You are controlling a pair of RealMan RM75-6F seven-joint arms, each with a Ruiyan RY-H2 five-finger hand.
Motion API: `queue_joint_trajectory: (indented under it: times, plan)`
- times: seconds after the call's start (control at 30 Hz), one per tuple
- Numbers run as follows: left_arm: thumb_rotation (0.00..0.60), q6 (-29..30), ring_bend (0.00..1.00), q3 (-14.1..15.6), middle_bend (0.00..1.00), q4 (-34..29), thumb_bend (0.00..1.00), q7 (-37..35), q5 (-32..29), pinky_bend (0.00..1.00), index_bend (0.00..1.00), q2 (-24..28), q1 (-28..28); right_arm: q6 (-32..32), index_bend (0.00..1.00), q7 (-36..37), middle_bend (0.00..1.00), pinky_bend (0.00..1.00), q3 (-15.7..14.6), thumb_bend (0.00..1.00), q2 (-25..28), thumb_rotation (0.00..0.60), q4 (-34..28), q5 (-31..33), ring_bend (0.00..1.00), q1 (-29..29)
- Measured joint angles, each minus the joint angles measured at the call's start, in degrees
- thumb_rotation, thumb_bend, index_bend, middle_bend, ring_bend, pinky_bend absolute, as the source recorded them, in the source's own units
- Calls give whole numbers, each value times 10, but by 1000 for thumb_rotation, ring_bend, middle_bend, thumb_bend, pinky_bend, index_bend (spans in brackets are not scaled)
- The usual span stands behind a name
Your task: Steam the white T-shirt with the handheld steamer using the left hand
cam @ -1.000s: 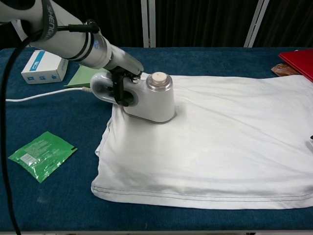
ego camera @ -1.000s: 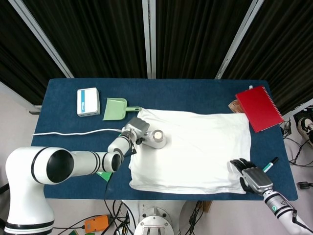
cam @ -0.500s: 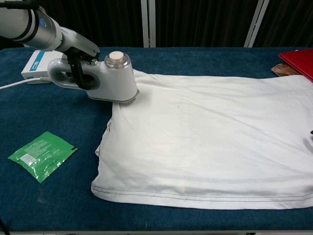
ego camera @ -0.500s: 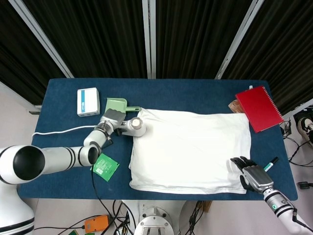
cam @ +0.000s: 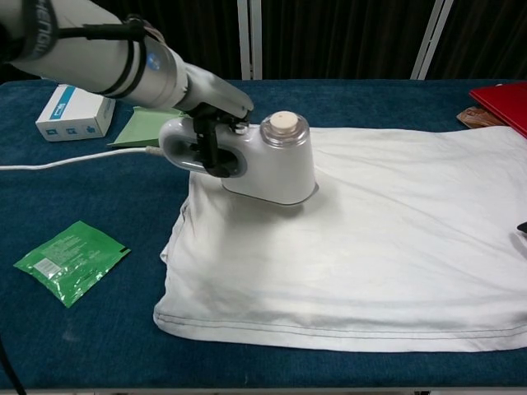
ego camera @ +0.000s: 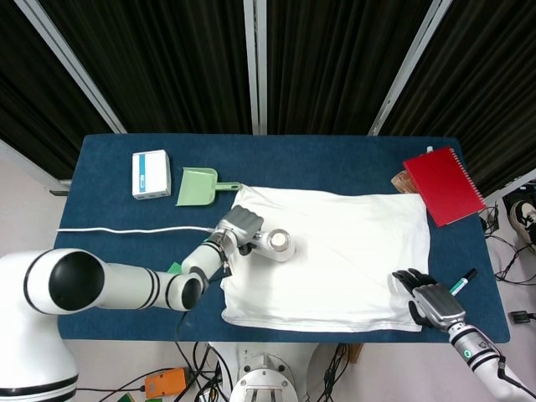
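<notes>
One hand does the work: our left hand point(cam: 216, 123) grips the steamer point(cam: 268, 164) just above the white T-shirt point(cam: 370, 239); we should glide it slowly rightward, soleplate level.

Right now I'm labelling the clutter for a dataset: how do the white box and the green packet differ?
The white box is a rigid carton with blue print; the green packet is a flat, limp sachet. The box lies at the table's far left corner beside the dustpan; the packet lies near the front edge, left of the T-shirt. In the head view the box shows whole, the packet mostly hidden by the left arm. Both lie off the shirt, untouched.
</notes>
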Motion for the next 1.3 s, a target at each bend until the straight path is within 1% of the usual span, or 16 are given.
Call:
queue_joint_trajectory:
  times: [0.13,0.23,0.3,0.4,0.47,0.6,0.73,0.97,1.03,1.17,1.3]
  plan:
    - [296,-6,740,-13,911,40,772,16,-63,624,702,-30,-25,0,67,5,142,183,0,878,1,600,3,1,45,0]
    - [276,-17,741,-16,911,73,765,31,-111,624,702,-51,-42,-2,67,7,142,183,0,878,0,600,6,2,45,1]
    - [264,-23,741,-15,911,94,761,45,-143,624,702,-64,-53,-2,67,8,142,183,0,878,-1,600,7,2,45,2]
    - [265,-28,740,-10,911,122,758,68,-184,624,702,-82,-67,-3,66,10,142,183,1,878,-2,600,9,2,45,4]
    - [265,-32,741,-3,911,135,758,88,-201,624,702,-90,-74,-5,66,11,142,183,1,878,-3,600,10,3,45,4]
    - [265,-43,740,9,910,133,761,119,-217,624,702,-94,-81,-8,63,12,142,183,1,878,-4,600,12,5,46,6]
    - [262,-49,740,12,911,106,761,124,-204,624,702,-82,-80,-9,61,12,142,183,1,878,-5,600,13,5,45,8]
    - [239,-44,741,23,911,13,759,124,-134,624,701,-46,-71,-10,61,13,142,183,1,878,-7,600,15,7,45,8]
    - [241,-43,741,26,910,-11,757,122,-117,624,702,-36,-69,-9,61,14,142,183,1,878,-7,600,15,7,46,7]
    - [242,-46,734,31,902,-66,746,108,-81,624,702,-5,-62,-5,61,16,142,183,1,878,-8,600,17,6,45,6]
    - [242,-48,731,36,899,-108,738,88,-47,624,702,32,-57,-3,61,16,142,183,1,878,-7,600,17,4,46,6]
